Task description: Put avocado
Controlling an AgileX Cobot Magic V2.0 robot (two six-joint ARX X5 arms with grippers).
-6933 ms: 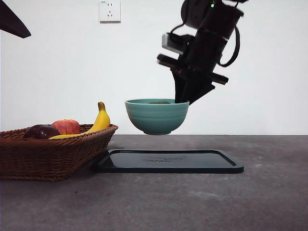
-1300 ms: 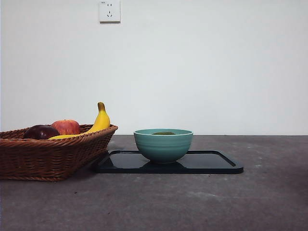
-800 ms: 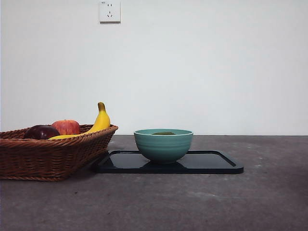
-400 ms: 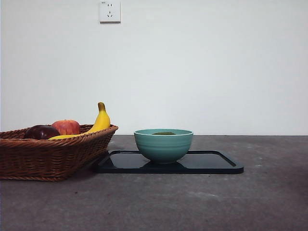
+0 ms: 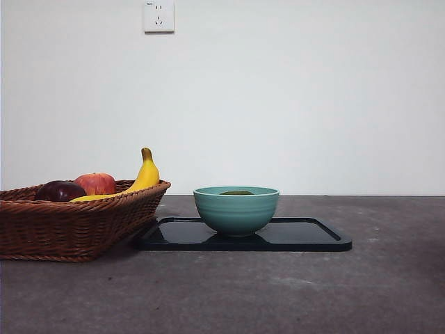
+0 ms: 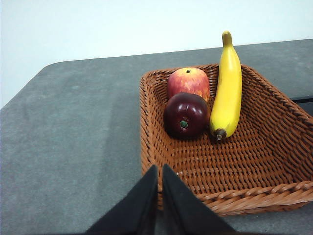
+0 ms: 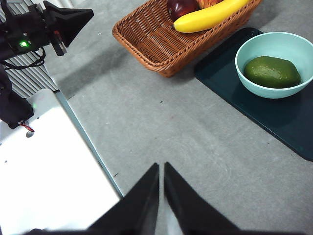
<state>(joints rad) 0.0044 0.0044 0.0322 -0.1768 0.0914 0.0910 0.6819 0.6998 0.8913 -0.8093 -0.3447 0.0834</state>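
The dark-green avocado (image 7: 272, 72) lies inside a teal bowl (image 7: 254, 46) that stands on a black tray (image 7: 288, 128). In the front view only the avocado's top (image 5: 236, 193) peeks over the rim of the bowl (image 5: 236, 211), which sits on the tray (image 5: 306, 236). My right gripper (image 7: 161, 171) is shut, held high over the bare table, well away from the bowl. My left gripper (image 6: 160, 171) is shut too, hovering at the near edge of the wicker basket (image 6: 254, 161). Neither arm shows in the front view.
The wicker basket (image 5: 62, 223) left of the tray holds a red apple (image 5: 96, 183), a dark maroon fruit (image 5: 60, 191) and a banana (image 5: 144, 174). In the right wrist view a white base panel (image 7: 49, 171) lies beside the table and the other arm (image 7: 44, 27) hangs above it.
An arm held the bowl in the air above the tray 6.4 s ago; since then the bowl stands on the tray and both arms have left the front view. Nothing moved in the last 1.6 s.
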